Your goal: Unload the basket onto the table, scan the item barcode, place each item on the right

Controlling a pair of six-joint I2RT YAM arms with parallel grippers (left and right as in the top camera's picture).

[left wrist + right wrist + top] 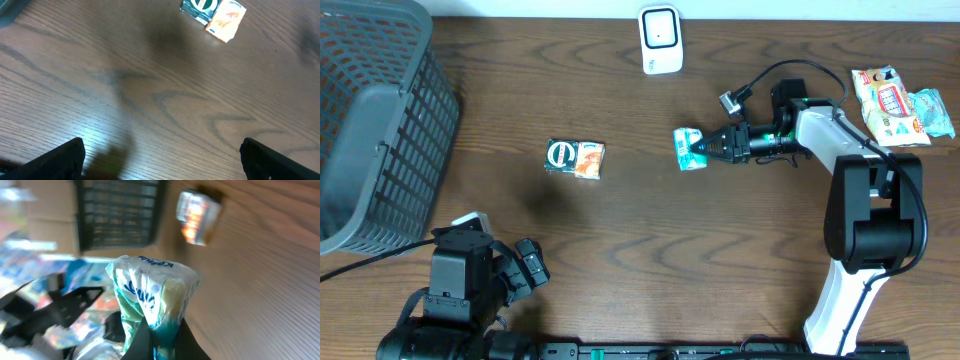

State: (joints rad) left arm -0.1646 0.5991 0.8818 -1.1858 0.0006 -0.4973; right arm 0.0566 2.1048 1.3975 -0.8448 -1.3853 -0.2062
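Observation:
A teal-and-white packet [689, 149] hangs just above the table's middle right, pinched by my right gripper [710, 149], which is shut on its end. In the right wrist view the packet [152, 292] stands up from the closed gripper [162, 341], crinkled and tilted. A white barcode scanner [660, 40] stands at the table's far edge, above and left of the packet. My left gripper [527, 263] rests at the front left, open. The left wrist view shows the left gripper [162, 165] with its dark fingers [55, 160] wide apart over bare wood.
A small green-and-orange pack [575, 158] lies left of centre, also seen as the pack [214, 12] and, blurred, the pack [198, 217]. A grey mesh basket [380, 130] fills the far left. Several snack packets [900, 105] lie at the far right.

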